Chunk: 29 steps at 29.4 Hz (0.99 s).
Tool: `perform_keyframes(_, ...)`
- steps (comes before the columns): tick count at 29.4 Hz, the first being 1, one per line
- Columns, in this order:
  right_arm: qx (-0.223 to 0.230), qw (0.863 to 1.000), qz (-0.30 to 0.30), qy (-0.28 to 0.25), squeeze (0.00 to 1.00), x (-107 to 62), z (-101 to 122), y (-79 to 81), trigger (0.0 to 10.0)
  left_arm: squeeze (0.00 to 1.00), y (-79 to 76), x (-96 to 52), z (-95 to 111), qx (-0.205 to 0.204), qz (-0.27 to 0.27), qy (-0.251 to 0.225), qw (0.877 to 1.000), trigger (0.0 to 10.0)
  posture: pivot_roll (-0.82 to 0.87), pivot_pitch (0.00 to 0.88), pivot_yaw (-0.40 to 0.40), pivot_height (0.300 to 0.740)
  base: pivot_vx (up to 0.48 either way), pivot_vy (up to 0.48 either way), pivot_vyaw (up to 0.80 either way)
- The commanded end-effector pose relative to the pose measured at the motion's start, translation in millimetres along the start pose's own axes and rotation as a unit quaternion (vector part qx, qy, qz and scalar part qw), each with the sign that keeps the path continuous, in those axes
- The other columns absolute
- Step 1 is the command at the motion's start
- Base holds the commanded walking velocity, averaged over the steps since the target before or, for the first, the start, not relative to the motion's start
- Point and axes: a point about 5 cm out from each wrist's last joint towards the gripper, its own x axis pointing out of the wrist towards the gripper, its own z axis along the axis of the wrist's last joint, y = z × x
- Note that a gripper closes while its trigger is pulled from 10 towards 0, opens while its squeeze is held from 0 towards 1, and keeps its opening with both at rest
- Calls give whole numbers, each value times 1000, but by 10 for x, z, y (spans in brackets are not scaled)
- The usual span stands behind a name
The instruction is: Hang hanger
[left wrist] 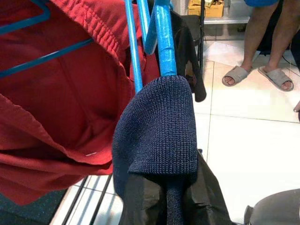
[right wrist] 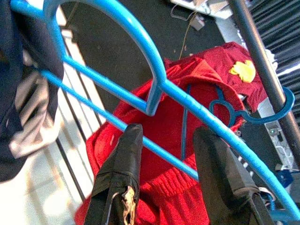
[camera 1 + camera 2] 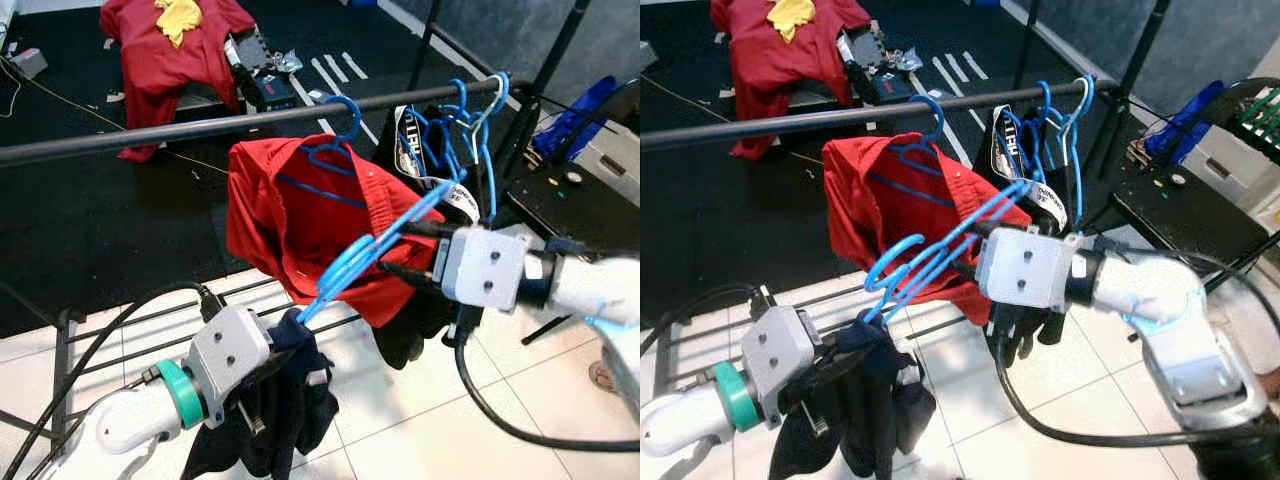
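Left eye view, near to far. At 7 o'clock, left gripper (image 3: 268, 372) clamped on dark navy garment (image 3: 270, 410) draped over one end of blue hanger (image 3: 350, 262). At 3 o'clock, right gripper (image 3: 405, 250), fingers (image 2: 119, 173) straddling the hanger's bars, closed or not: cannot tell. Hanger held low, its hook clear of the rail (image 3: 200, 128). Beyond, red garment (image 3: 300, 220) already hung; blue hangers (image 3: 470, 120) with black garment at 1 o'clock. Judgement: midway; lifting and hooking onto rail remain.

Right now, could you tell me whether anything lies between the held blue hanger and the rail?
Yes: the red garment hanging on the rail sits directly between the blue hanger in the right end effector and that rail.
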Motion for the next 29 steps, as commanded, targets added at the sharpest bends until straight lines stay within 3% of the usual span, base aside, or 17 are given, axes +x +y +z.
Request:
perform_keyframes(1,-22,999,26,12,0,-58,-7,36,10000,0,-63,10,-42,1,-20,8,1000,0,-93,135,45,740,0,0,0)
perform_keyframes(5,-21,999,45,16,0,-64,-24,84,10000,0,-60,14,-42,3,-19,7,1000,0,-93,135,46,740,0,0,0)
perform_keyframes(8,6,995,97,-13,0,-55,84,209,10000,0,-50,22,-68,19,-17,6,1000,0,-95,133,47,740,0,0,0)
perform_keyframes(9,25,991,132,-24,0,-44,112,323,10000,0,-36,38,-79,26,-12,8,1000,0,-96,133,47,740,0,0,0)
perform_keyframes(11,25,991,132,-24,0,-44,112,323,10000,0,-36,38,-79,26,-12,8,1000,0,-96,133,47,740,0,0,0)
perform_keyframes(12,69,985,154,-40,0,-4,104,466,10000,0,-21,61,-86,28,-5,5,1000,0,-93,133,46,740,0,0,0)
perform_keyframes(14,69,985,154,-40,0,-4,104,466,10000,0,-21,61,-86,28,-5,5,1000,0,-93,133,46,740,0,0,0)
perform_keyframes(16,139,974,157,-84,0,51,165,617,10000,0,7,72,-70,26,5,-3,1000,0,-86,135,49,740,0,0,0)
perform_keyframes(17,139,974,157,-84,0,51,165,617,10000,0,7,72,-70,26,5,-3,1000,0,-86,135,49,740,0,0,0)
perform_keyframes(18,132,976,130,-111,0,3,284,461,10000,0,18,28,-84,30,4,2,1000,0,-90,137,58,740,0,0,0)
perform_keyframes(19,132,976,130,-111,0,3,284,461,10000,0,18,28,-84,30,4,2,1000,0,-90,137,58,740,0,0,0)
perform_keyframes(21,74,986,124,-85,0,-68,282,324,10000,0,16,-12,-117,34,-3,13,999,0,-92,136,61,740,0,0,0)
perform_keyframes(22,74,986,124,-85,0,-68,282,324,10000,0,16,-12,-117,34,-3,13,999,0,-92,136,61,740,0,0,0)
perform_keyframes(25,13,988,145,-47,0,-121,236,234,10000,0,12,-54,-165,53,-20,27,998,0,-95,131,62,740,0,0,0)
perform_keyframes(28,4,987,156,-37,0,-131,210,232,10000,0,12,-68,-184,66,-27,35,997,0,-91,130,60,740,0,0,0)
perform_keyframes(29,12,985,166,-41,0,-142,212,235,10000,0,14,-77,-218,94,-35,46,994,0,-89,129,58,740,0,0,0)
